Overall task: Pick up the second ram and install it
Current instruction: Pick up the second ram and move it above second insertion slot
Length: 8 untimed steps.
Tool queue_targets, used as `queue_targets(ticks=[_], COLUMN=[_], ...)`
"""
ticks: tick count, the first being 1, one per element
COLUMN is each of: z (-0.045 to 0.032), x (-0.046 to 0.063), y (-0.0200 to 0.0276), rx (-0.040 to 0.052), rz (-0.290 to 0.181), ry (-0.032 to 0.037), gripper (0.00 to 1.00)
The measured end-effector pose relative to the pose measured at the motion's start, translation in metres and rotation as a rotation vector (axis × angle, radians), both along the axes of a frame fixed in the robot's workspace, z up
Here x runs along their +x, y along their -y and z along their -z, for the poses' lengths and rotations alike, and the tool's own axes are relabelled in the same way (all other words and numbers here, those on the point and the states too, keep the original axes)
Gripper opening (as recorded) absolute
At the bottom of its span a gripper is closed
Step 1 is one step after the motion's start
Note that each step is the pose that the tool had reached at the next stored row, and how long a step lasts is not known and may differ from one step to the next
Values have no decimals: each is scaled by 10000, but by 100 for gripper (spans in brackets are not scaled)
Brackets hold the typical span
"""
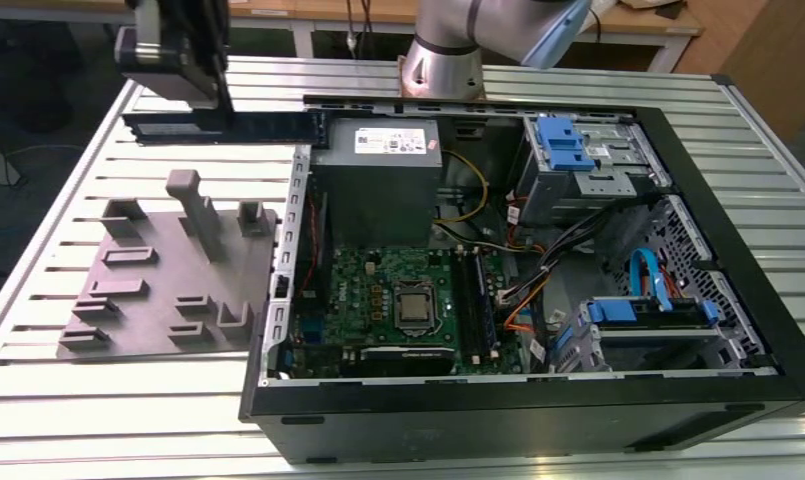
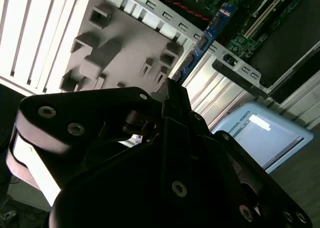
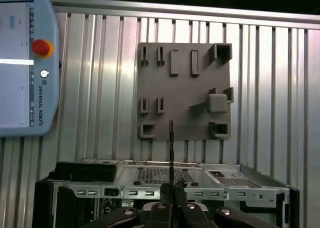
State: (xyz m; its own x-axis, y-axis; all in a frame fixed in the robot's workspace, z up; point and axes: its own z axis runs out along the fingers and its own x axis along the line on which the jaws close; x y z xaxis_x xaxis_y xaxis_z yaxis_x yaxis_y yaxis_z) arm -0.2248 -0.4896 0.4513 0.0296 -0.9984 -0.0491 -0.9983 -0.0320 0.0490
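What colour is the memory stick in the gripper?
Blue with dark chips; the second ram shows best in the second wrist view.

A ribbed metal surface (image 1: 95, 400) catches bright light. Beyond it stand wooden desks (image 1: 649, 25). Dark floor (image 1: 22, 100) lies beside it.

My desk (image 1: 95, 420) is ribbed bare metal, bright and shiny. The tray (image 1: 149, 300) is matt grey plastic. The case (image 1: 509, 425) is matt black outside, dull bare sheet metal inside. My gripper (image 3: 171, 188) is satin black; the ram (image 2: 202, 38), glossy blue board.
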Motion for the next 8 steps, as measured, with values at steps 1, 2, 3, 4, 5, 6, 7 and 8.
queue_targets(ticks=[1, 2, 3, 4, 5, 6, 7, 8], z=[12, 24, 36, 47, 58, 70, 83, 95], x=[45, 90, 135, 180, 225, 270, 319, 364], y=[0, 0, 0, 0, 0, 0, 0, 0], rx=[0, 0, 0, 0, 0, 0, 0, 0], rz=[0, 0, 0, -1, 0, 0, 0, -1], ry=[0, 0, 0, -1, -1, -2, -2, -3], gripper=[13, 13, 13, 13, 13, 13, 13, 13])
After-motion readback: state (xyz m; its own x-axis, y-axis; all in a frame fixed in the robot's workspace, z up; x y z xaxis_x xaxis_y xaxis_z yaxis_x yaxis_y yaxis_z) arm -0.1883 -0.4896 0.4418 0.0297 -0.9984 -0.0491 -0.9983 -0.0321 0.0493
